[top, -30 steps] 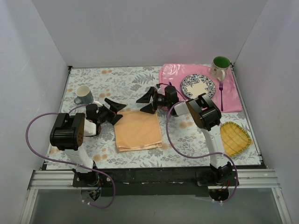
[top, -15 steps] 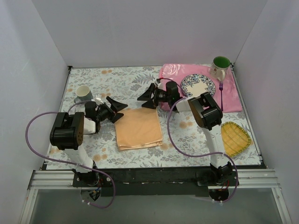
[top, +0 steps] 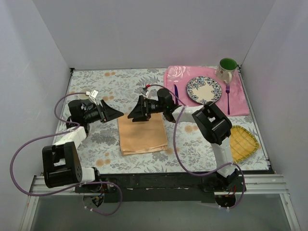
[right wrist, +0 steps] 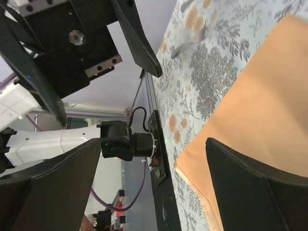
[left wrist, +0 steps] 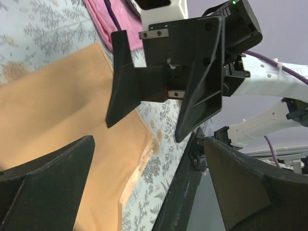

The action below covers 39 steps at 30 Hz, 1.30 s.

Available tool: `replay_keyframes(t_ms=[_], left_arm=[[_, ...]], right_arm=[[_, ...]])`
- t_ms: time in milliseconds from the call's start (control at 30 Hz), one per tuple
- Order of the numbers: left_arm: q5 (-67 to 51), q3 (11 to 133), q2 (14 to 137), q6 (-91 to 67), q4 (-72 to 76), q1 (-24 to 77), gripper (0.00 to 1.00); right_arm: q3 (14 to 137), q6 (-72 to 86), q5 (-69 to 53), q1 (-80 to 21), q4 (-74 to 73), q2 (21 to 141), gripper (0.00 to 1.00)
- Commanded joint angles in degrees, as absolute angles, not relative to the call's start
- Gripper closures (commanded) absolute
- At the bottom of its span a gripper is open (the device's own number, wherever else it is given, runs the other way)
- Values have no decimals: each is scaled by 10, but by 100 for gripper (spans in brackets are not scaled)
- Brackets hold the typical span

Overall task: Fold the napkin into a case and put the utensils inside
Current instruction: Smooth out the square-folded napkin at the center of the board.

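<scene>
Both arms have swung round, and now the left gripper (top: 110, 113) and the right gripper (top: 135, 111) face each other, both with fingers wide apart, holding nothing. The soft peach-orange cloth napkin (top: 143, 137) lies flat on the table, its far edge under the right gripper. The slim dark purple knife (top: 176, 92) and slim purple fork (top: 227, 98) lie well apart from it, one on each side of the round blue-patterned plate (top: 204, 89).
</scene>
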<state>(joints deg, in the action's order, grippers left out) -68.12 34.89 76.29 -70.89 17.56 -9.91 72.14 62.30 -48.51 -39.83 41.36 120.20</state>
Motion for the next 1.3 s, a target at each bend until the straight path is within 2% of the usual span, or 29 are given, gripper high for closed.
replay_keyframes(t_ms=[0, 400, 633, 867, 1067, 1267], left_arm=[[-698, 306, 736, -740, 181, -103, 2], [-664, 223, 748, -872, 185, -103, 2], [-649, 196, 741, -918, 186, -68, 2], [-605, 195, 783, -982, 301, -8, 2], [-559, 223, 846, -937, 219, 39, 2], [-542, 202, 861, -902, 139, 45, 2]], right_arm=[[735, 619, -493, -403, 400, 1255, 1], [798, 574, -459, -373, 329, 1341, 1], [821, 553, -448, -362, 304, 1347, 1], [822, 550, -448, -364, 301, 1348, 1], [824, 544, -444, -362, 292, 1349, 2], [824, 544, -437, -358, 287, 1354, 1]])
